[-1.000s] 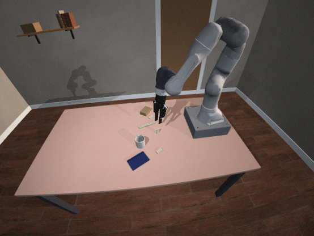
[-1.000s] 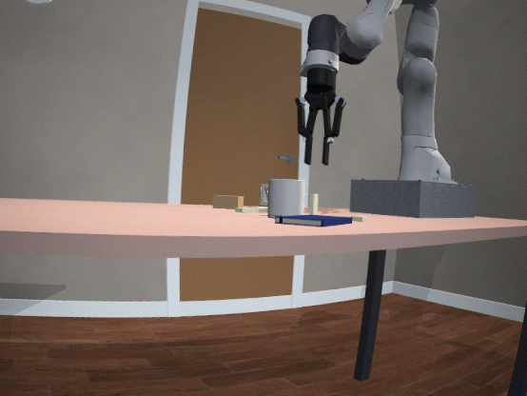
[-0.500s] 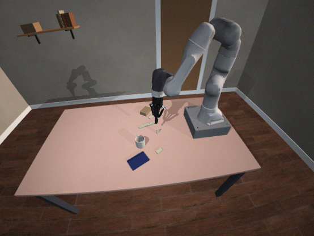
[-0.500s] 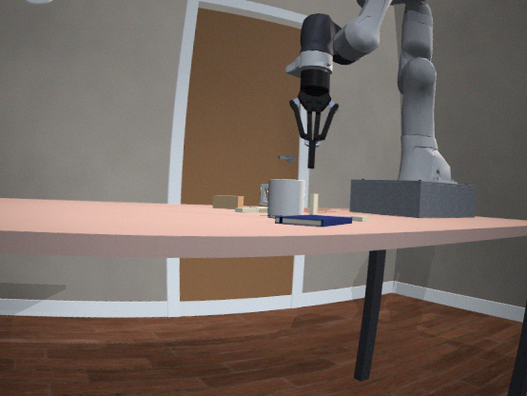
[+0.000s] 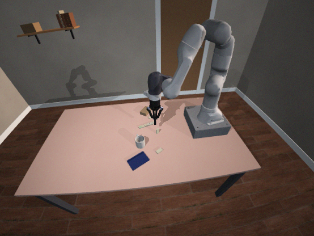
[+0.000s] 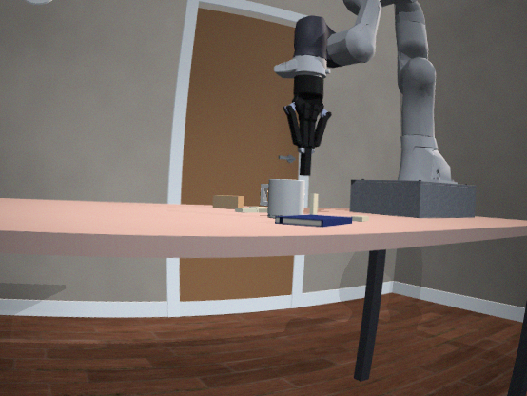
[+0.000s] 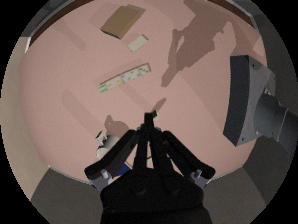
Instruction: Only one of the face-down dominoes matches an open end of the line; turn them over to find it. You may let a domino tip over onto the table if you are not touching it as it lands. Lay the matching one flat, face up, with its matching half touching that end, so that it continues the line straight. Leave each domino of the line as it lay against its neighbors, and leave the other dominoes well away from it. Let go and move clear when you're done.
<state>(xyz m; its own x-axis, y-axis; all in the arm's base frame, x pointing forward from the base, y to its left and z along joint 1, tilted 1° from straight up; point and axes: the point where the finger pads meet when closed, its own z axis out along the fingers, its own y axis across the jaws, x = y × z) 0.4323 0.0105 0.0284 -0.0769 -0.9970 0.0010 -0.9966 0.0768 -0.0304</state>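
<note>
The line of pale dominoes [image 5: 145, 125] [image 7: 125, 78] lies flat on the pink table [image 5: 85, 142], and in the exterior view [image 6: 251, 209] it shows left of the mug. One loose domino [image 5: 157, 130] [image 6: 314, 203] stands on end just in front of the line. Another [image 5: 159, 150] [image 6: 360, 218] lies flat nearer the front. A third [image 5: 149, 117] [image 7: 137, 43] lies between the line and a brown block. My gripper [image 5: 155, 122] [image 6: 304, 171] [image 7: 147, 118] points straight down, a little above the table near the line's right end. Its fingers are shut, and I see nothing between them.
A grey mug [image 5: 140, 142] [image 6: 285, 197] stands in front of the line, and a blue book [image 5: 138, 160] [image 6: 314, 220] lies in front of that. A brown block [image 5: 144, 111] [image 6: 227, 201] [image 7: 121, 20] lies behind the line. The arm's grey base [image 5: 208, 126] [image 6: 413, 198] is on the right.
</note>
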